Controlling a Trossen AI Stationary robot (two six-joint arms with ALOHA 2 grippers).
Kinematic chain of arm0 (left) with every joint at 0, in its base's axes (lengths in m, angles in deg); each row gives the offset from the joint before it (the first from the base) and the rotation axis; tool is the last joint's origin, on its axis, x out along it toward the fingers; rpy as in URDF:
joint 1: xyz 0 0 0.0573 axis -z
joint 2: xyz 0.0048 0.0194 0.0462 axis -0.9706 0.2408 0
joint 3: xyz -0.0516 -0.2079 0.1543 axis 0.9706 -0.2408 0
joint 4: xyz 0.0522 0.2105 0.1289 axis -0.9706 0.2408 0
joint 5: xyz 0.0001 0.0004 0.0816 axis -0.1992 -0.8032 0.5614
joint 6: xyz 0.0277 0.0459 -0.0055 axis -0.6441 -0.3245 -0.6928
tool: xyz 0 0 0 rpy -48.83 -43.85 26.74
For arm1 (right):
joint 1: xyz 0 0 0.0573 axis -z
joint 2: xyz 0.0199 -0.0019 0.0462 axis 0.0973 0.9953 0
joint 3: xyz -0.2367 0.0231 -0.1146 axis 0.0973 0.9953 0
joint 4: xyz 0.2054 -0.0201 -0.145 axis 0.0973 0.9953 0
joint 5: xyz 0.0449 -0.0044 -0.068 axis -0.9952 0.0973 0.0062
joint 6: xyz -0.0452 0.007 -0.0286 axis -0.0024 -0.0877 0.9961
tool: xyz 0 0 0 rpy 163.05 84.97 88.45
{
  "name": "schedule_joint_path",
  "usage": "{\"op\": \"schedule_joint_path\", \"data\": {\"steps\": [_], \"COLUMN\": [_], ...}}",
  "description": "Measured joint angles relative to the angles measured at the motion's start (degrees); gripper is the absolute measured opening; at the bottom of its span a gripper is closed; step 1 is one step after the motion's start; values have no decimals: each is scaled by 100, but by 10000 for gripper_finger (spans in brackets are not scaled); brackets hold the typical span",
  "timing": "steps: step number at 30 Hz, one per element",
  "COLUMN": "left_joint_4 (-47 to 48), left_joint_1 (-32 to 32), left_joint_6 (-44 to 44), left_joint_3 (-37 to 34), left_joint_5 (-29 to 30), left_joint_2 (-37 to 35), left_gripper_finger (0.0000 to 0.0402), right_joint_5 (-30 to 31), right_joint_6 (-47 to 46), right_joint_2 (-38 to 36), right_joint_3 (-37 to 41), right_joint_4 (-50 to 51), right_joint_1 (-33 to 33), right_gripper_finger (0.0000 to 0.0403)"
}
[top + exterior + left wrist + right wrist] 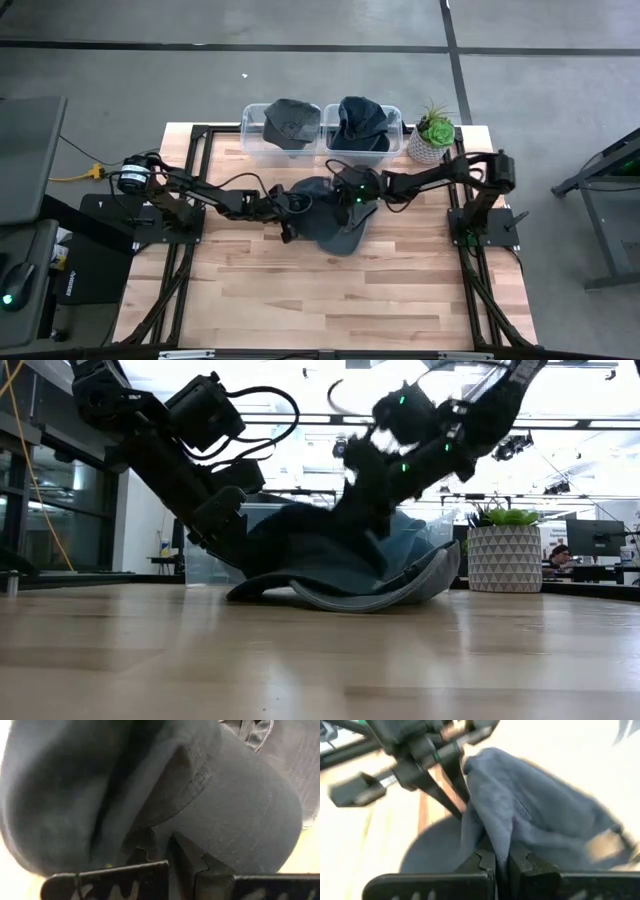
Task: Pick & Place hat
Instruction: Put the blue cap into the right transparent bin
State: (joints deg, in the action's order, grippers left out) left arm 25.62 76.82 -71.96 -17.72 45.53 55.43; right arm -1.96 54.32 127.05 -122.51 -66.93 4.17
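Note:
Two dark grey caps overlap at the middle of the table, the upper one bunched up and the lower one's brim (400,595) resting on the wood. My left gripper (288,208) reaches in from the table's left and is shut on the upper cap's left side. My right gripper (352,198) comes from the right and is shut on the crown's top. In the right wrist view the left gripper (445,785) shows just beyond the raised cloth. My left gripper (170,857) pinches the upper cap's crown cloth (167,827) between its two fingers, coming low and slanting from the table's left. The upper cap is held over the lower cap on the table. Whether it has one layer or several cannot be told. My right gripper (502,862) pinches a raised fold of the crown cloth (495,827) between its two fingers, slanting down from the table's right. The fold stands up above the fingers in a ridge. The lower cap's brim (400,595) lies on the table.
Two clear bins stand at the table's far edge, the left bin (252,140) holding a dark hat and the right bin (398,128) another. A potted plant (432,132) stands right of them. Bare wood lies toward the near edge (330,300).

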Motion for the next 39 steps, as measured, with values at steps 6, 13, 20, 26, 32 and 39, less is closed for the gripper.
{"op": "schedule_joint_path", "data": {"steps": [6, 13, 20, 26, 32, 39], "left_joint_4": [175, 1100, 2287, 2335, 2378, 1614], "left_joint_1": [2, 2, 2, 0, 0, 0], "left_joint_6": [-7, -632, -1362, -1975, -2470, -2803], "left_joint_3": [30, 749, 1771, 2470, 2965, 3054], "left_joint_5": [32, 568, 988, 1398, 1569, 1869], "left_joint_2": [-352, -1043, -1507, -1535, -1393, -1397], "left_gripper_finger": [0, 0, 0, 0, 0, 7], "right_joint_5": [303, 551, 1080, 1584, 2235, 2645], "right_joint_6": [47, 234, 447, 487, 650, 902], "right_joint_2": [-795, -1727, -2554, -3087, -3538, -3995], "right_joint_3": [2, -4, -4, -4, -4, -4], "right_joint_4": [339, 959, 933, 718, 481, 264], "right_joint_1": [-77, -82, -218, -242, -238, -63], "right_gripper_finger": [3, 1, 1, 0, 0, 0]}}
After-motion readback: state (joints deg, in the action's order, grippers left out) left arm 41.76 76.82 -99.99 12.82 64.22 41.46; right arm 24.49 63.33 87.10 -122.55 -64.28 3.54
